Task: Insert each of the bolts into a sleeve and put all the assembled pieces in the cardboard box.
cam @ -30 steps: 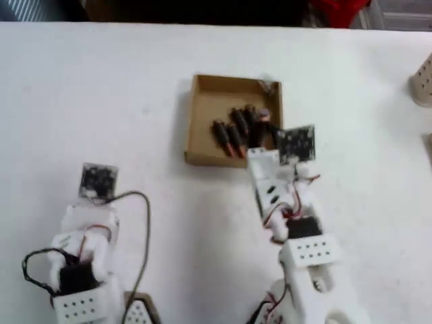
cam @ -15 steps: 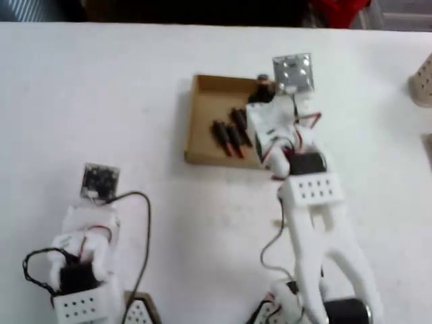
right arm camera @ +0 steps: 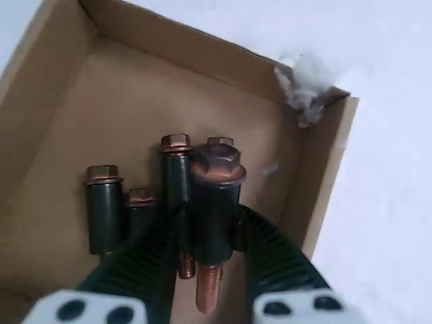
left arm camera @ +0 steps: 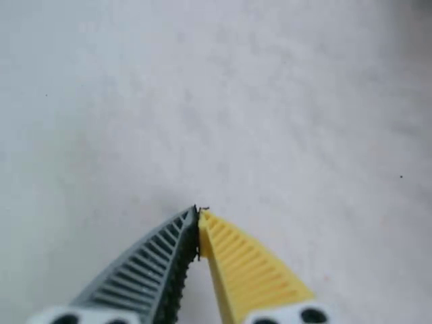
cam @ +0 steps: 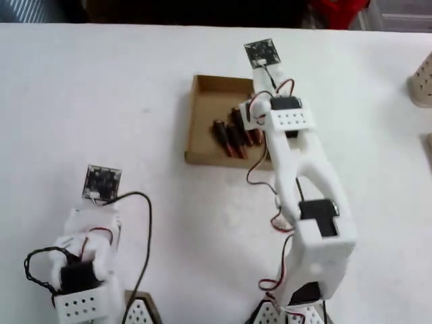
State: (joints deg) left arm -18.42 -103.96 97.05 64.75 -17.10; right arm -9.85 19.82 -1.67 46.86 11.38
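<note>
- Risk, release: your right end effector (right arm camera: 212,233) is clamped on an assembled piece (right arm camera: 217,169), a dark cylindrical sleeve with a copper-coloured hex-head bolt through it. It hangs inside the brown cardboard box (right arm camera: 196,50), directly above the other bolt-and-sleeve pieces (right arm camera: 104,202) lying on the box floor. If you let go at this height, the piece will probably land on that row, bounce or roll, and come to rest crooked.
- Risk, separation: the bolt's threaded end sticks out of the sleeve between the fingers. The grip appears to bear on the sleeve alone, so a jolt could make the bolt slide out.
- Risk, snagging: one finger sits just beside a neighbouring piece. Spreading the fingers wide may push that piece aside.
- Risk, box shift: the box looks light. Contact with a wall would likely drag it across the white tabletop (cam: 135,67).
- Pose, right arm (cam: 297,169): stretched forward over the near side of the box, wrist pitched down into it.
- Pose, left arm (cam: 84,256): folded near its base, well apart from the box. The left end effector (left arm camera: 198,223) hangs over bare tabletop with its tips pressed together and nothing between them.
</note>
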